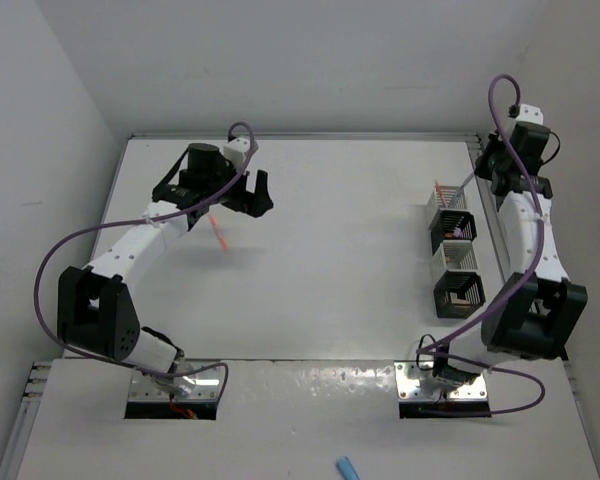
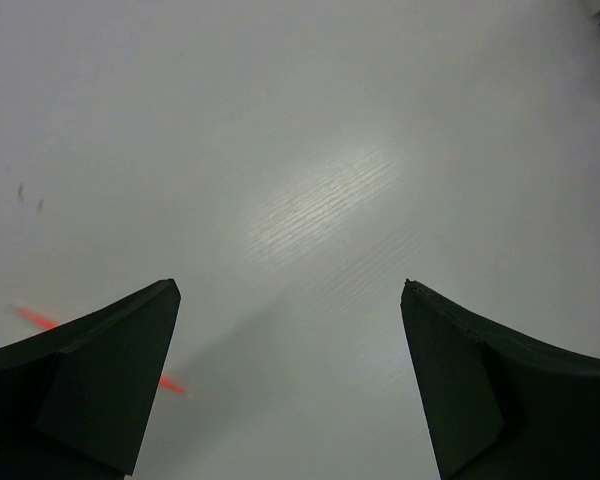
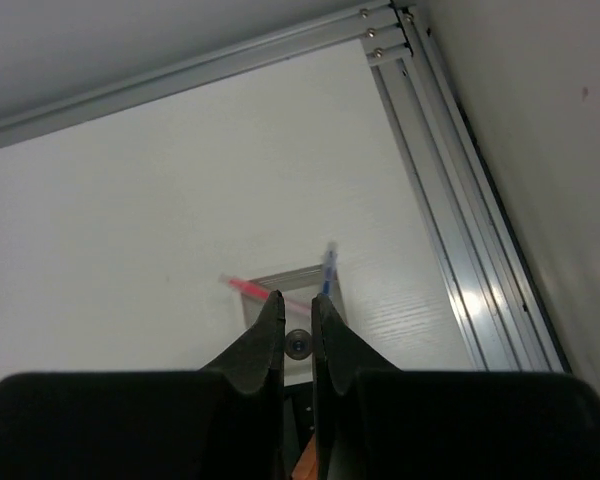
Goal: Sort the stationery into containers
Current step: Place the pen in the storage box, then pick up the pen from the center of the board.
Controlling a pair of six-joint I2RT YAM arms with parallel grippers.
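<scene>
Left claw point(image 2: 288, 286) beside orange pen point(image 2: 38, 320)

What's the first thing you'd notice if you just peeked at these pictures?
The two white robot arms with looping purple cables, one at each side of the table. Then the bright orange pen on its own near the wide-open left gripper, and the row of little mesh boxes on the right, pens poking from the far one.
</scene>
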